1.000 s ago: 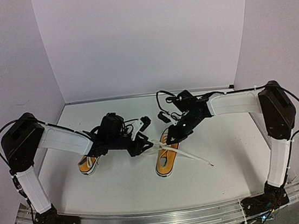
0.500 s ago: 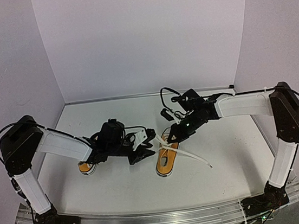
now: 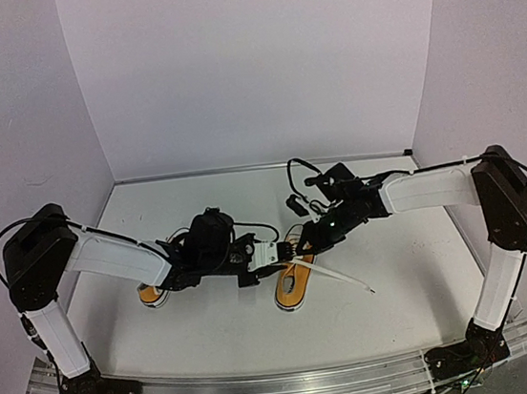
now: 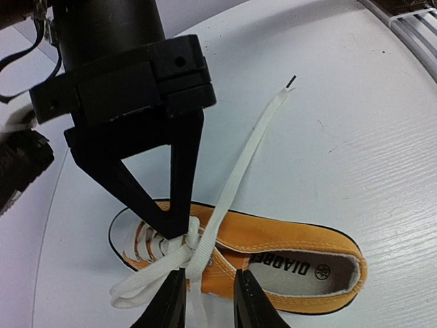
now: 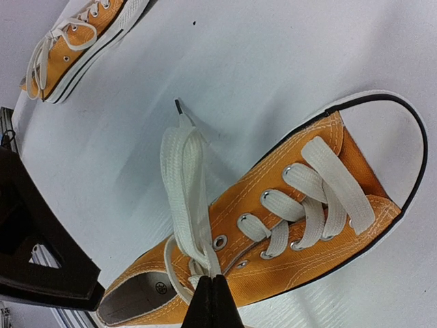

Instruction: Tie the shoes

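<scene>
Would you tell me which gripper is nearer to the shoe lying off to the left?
Left. The left gripper sits right of that shoe, its arm passing over it; the right gripper is even farther right, shut on the lace of the second shoe.

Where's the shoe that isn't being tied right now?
In the top view the idle shoe lies on the table's left, partly under the left arm, apart from the centre shoe.

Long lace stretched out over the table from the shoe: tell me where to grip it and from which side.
Grip the long lace mid-length, where it runs straight and flat past the shoe over the table. Come from above, straddling its width; that is likely the easiest spot.
</scene>
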### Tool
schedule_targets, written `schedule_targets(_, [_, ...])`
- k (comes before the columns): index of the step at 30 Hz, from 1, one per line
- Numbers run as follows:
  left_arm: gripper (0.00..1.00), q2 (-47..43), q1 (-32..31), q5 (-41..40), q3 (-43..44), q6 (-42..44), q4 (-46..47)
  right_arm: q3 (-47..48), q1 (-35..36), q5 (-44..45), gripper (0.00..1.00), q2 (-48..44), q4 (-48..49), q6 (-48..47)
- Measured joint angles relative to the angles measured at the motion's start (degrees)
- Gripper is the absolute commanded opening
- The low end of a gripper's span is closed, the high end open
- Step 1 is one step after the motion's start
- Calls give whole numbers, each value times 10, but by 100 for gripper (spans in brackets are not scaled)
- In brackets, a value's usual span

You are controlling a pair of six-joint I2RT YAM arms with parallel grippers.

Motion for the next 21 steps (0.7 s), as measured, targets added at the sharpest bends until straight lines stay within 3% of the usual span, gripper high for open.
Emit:
schedule_targets(17, [25,60,-2,-16,59,51,-26,-7,0,-2,0,-7,19,12])
schedule_targets(21, [21,71,-2,-17,66,52,-36,-7,0,-2,0,-11,20,13])
